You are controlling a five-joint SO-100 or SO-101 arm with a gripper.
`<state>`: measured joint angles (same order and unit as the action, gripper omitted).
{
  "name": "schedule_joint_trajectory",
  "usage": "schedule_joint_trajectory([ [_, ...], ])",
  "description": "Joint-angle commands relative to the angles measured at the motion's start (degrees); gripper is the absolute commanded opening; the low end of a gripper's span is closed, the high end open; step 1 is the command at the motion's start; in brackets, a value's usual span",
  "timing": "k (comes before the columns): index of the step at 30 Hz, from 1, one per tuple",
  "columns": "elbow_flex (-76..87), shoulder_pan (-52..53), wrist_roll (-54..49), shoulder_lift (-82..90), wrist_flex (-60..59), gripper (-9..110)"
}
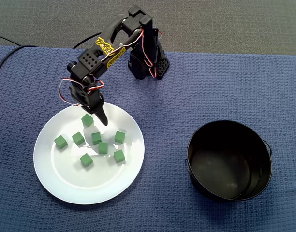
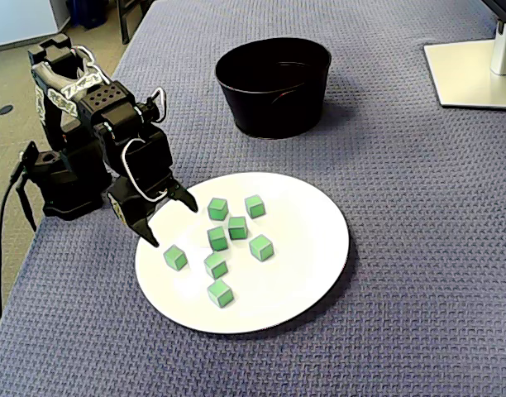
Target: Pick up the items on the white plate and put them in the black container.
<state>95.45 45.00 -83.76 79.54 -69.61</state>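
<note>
**8 cubes on the plate, hand open and empty**

8 green cubes (image 1: 103, 147) lie scattered on the white plate (image 1: 66, 183). The nearest cube (image 2: 175, 257) sits just beside 1 fingertip of the hand (image 2: 170, 222), and the other 7 spread out beyond it. The hand hangs low over the plate's rim, jaws spread wide, gripping nothing. The black container (image 2: 274, 107) stands well apart from the hand, off the plate, on the desk (image 1: 211, 87) with its blue cloth.
</note>
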Motion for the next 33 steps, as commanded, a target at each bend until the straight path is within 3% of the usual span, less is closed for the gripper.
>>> schedule_joint_trajectory([
  [1,-5.9,1.1,-2.2,-1.1,-0.5,33],
  [33,-8.5,3.1,-7.6,-11.0,3.7,31],
])
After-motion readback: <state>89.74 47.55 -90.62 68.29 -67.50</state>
